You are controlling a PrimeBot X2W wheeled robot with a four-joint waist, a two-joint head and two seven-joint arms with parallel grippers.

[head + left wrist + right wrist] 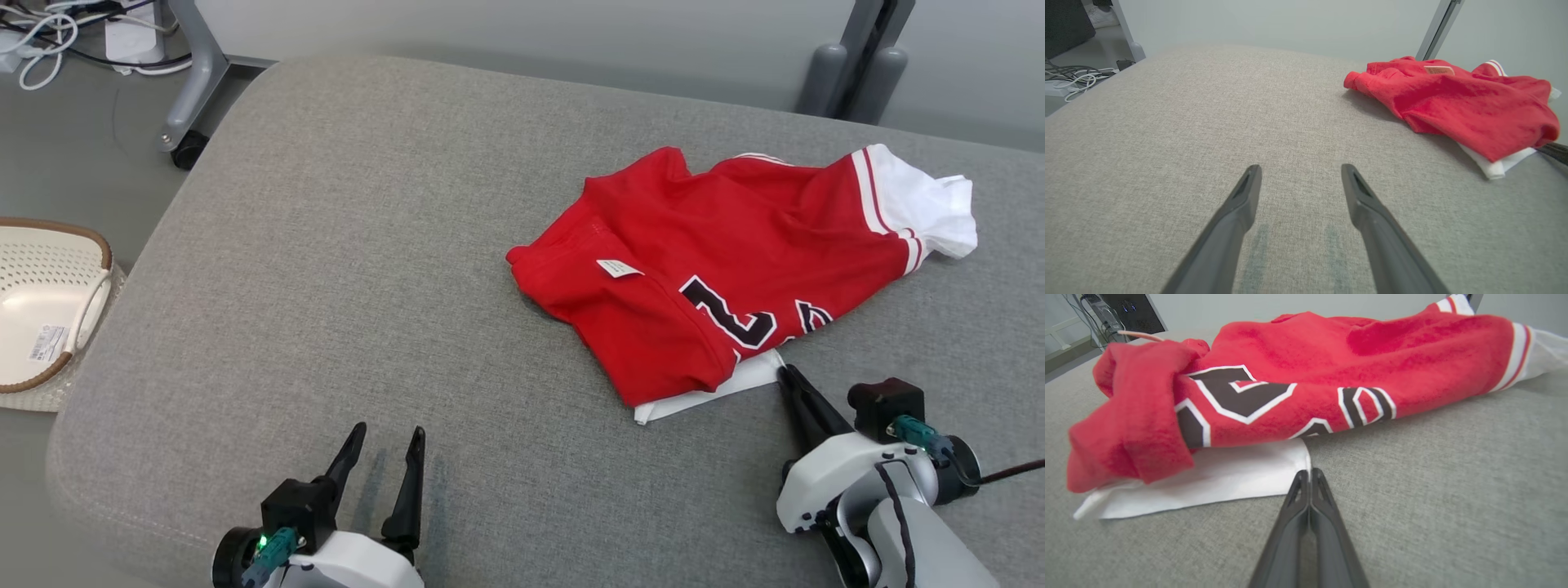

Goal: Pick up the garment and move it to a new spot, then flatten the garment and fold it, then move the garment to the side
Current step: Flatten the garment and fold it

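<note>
The garment is a red jersey with black-and-white numbers and white trim, lying crumpled on the right half of the grey padded table. A white layer pokes out under its near edge. My right gripper is shut, its tips pinching the near corner of that white layer; the right wrist view shows the closed tips at the white edge of the garment. My left gripper stands open and holds nothing near the front edge, well left of the garment, its tips over bare cloth.
A cream perforated basket sits on the floor past the table's left edge. A stand leg with a caster and loose cables are at the back left. Grey posts rise behind the table's far right.
</note>
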